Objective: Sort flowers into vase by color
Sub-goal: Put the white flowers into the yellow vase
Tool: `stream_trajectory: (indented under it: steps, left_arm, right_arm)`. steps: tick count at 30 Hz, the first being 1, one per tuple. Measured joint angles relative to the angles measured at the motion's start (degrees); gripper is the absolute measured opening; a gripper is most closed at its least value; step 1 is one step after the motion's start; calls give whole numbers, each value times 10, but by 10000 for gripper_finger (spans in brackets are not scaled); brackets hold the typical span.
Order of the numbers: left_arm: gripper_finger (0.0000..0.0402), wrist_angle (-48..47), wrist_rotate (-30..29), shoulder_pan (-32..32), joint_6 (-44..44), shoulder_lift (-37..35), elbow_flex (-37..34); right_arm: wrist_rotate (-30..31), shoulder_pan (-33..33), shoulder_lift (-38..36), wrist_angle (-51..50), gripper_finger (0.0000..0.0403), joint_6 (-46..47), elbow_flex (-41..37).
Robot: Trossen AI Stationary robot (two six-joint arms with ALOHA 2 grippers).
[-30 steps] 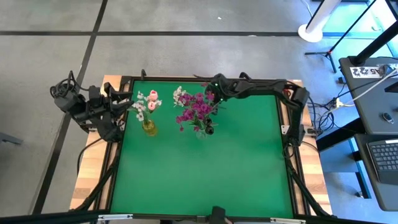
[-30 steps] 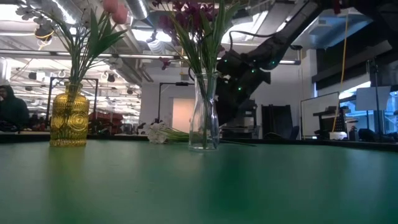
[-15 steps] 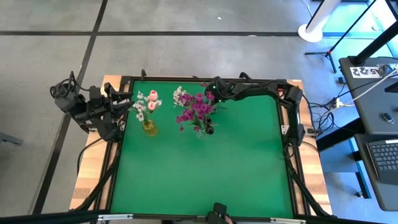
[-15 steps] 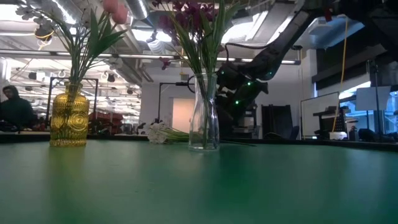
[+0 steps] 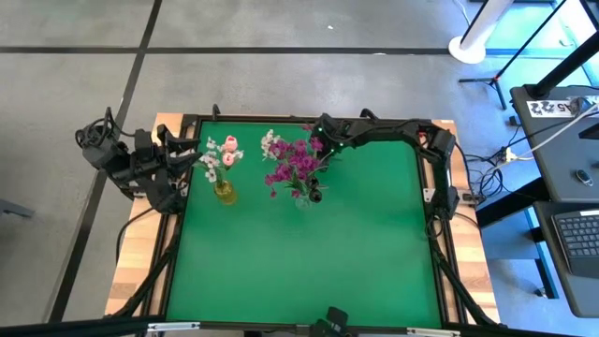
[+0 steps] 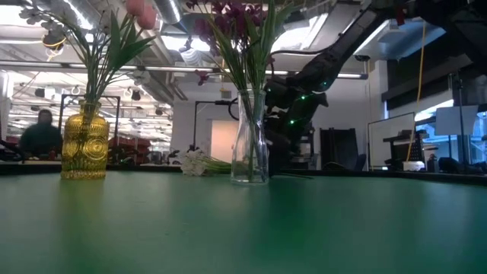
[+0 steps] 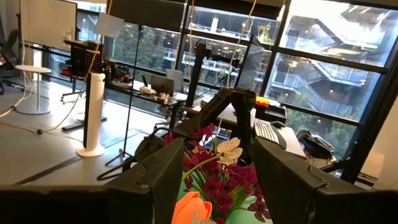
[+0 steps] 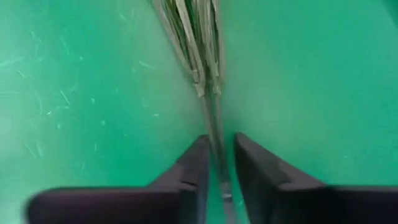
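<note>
A white flower (image 5: 271, 142) lies on the green table near its far edge, its head (image 6: 193, 161) toward the left and its thin green stems running right behind the clear vase (image 6: 249, 137). That vase holds magenta flowers (image 5: 298, 167). A yellow vase (image 5: 225, 192) holds white and pink flowers (image 5: 220, 154). My right gripper (image 8: 221, 138) is down at the lying stems, behind the clear vase, shut on them. My left gripper (image 7: 214, 180) waits open and level at the table's left edge, holding nothing. My right gripper pinches the lying flower's thin stems (image 8: 214, 124) between its two fingers, at the bare end away from the head. The fingers slant down from above and the far right, roughly along the stems. The stems still lie on the table.
The clear vase with its magenta bunch stands just in front of my right gripper, and the yellow vase (image 6: 84, 144) is to its left. The near half of the green table (image 5: 309, 271) holds nothing. A person (image 6: 39, 135) shows in the room beyond.
My right gripper has sunk a little toward the table behind the clear vase and tipped more steeply downward. The vases and the lying flower have stayed where they were.
</note>
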Motion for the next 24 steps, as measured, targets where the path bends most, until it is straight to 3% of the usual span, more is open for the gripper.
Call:
stream_trajectory:
  steps: [3, 12, 24]
  left_arm:
    - [190, 0, 0, 0, -2, 0, 0]
    - [190, 0, 0, 0, -16, 0, 0]
    - [190, 16, -4, 0, -3, 0, 0]
  right_arm:
    - [-5, 0, 0, -8, 16, 0, 0]
    - [-29, 0, -26, -39, 10, 15, -3]
    - [0, -5, -205, -57, 10, 47, -2]
